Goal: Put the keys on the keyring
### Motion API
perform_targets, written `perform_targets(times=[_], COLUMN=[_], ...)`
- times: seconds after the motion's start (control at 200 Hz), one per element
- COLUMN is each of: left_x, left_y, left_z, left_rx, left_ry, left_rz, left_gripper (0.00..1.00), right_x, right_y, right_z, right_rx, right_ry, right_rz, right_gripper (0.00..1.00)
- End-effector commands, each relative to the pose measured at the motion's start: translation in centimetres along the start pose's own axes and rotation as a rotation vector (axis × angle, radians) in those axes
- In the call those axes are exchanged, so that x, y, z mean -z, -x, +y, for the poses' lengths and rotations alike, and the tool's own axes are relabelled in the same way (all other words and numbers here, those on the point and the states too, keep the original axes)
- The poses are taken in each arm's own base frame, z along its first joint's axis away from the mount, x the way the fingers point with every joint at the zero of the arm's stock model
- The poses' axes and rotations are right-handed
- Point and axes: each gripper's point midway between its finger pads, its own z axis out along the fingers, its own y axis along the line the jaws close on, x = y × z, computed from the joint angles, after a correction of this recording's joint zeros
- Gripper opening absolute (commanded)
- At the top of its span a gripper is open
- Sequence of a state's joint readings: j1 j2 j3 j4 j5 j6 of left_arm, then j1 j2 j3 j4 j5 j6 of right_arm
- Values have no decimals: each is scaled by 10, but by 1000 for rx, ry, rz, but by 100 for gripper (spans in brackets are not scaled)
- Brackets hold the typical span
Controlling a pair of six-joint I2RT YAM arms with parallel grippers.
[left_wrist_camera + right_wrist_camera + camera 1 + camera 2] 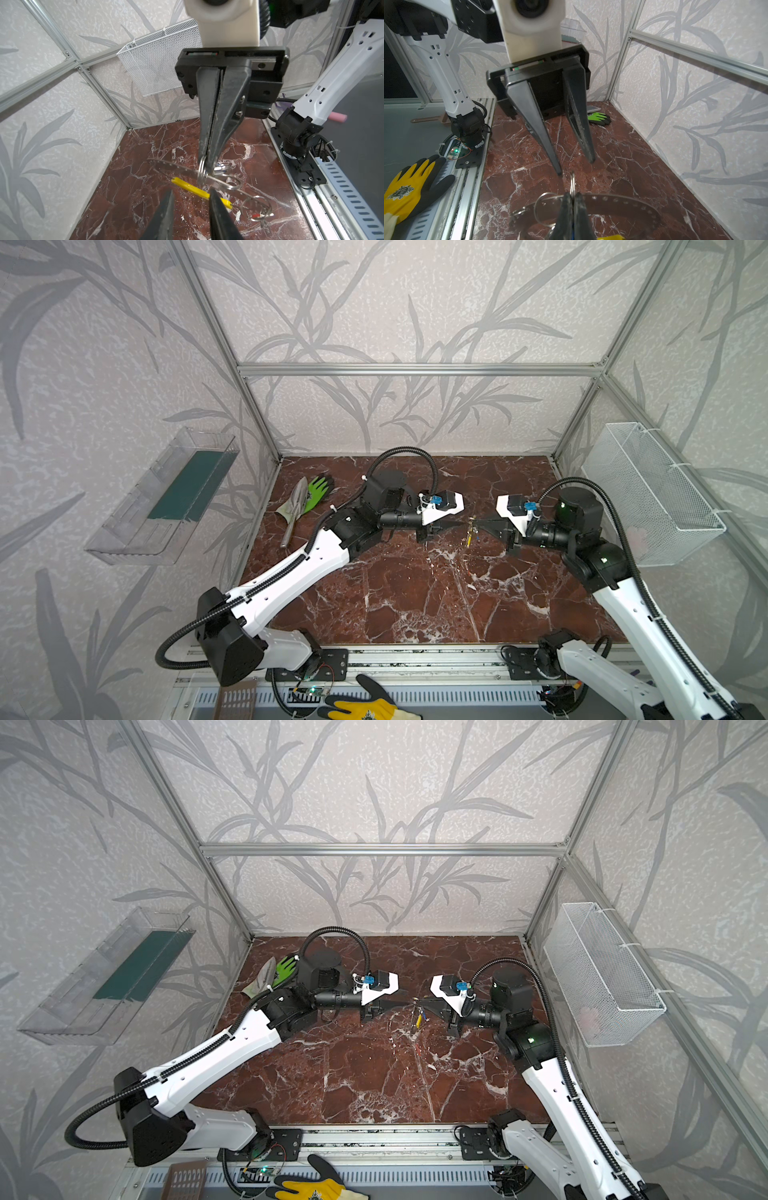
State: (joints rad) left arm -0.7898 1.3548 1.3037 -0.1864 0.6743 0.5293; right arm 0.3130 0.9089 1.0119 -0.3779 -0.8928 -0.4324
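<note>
Marble tabletop (pixel 415 593), green glove (pixel 318 489) and trowel (pixel 293 510) aside; left pincer (pixel 575 167) released, right pincer (pixel 207 163) clenched on keys (pixel 220 169).

Pretty sure this is a robotics lab test cell, not anyone's home. It's a box of aluminium frame (pixel 419 369) with leaf-print wall panels (pixel 374 302) around a fake-marble tabletop (pixel 415 593). Two robot arms (pixel 291 576) are bolted to a metal rail (pixel 415 655) at 6 o'clock. A clear plastic bin (pixel 137 522) hangs at 9 o'clock and a wire basket (pixel 656 497) at 3. The props are random: a green glove (pixel 318 489) and a trowel (pixel 293 510) around 10, and a yellow glove (pixel 365 705) at 6.
</note>
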Motion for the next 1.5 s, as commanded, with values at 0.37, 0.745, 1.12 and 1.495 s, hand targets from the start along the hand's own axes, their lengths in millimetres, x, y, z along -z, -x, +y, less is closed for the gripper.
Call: perform_targets(times=[0.37,0.745,1.12,1.495], left_x=[-1,-4,-10,-2], left_y=[-11,-9,-5,15], left_z=[-16,-23,-28,-11], left_rx=[-148,-150,-125,-7], left_ry=[-19,-45,-68,19], left_rz=[150,139,109,-43], left_gripper=[29,26,0,0], right_x=[-7,-11,-12,6], right_y=[-11,-10,-14,-26], right_z=[14,21,20,-1], right_rx=[-7,-1,21,77], right_ry=[43,70,49,-163], right_rz=[114,112,121,93], right_gripper=[0,0,7,38])
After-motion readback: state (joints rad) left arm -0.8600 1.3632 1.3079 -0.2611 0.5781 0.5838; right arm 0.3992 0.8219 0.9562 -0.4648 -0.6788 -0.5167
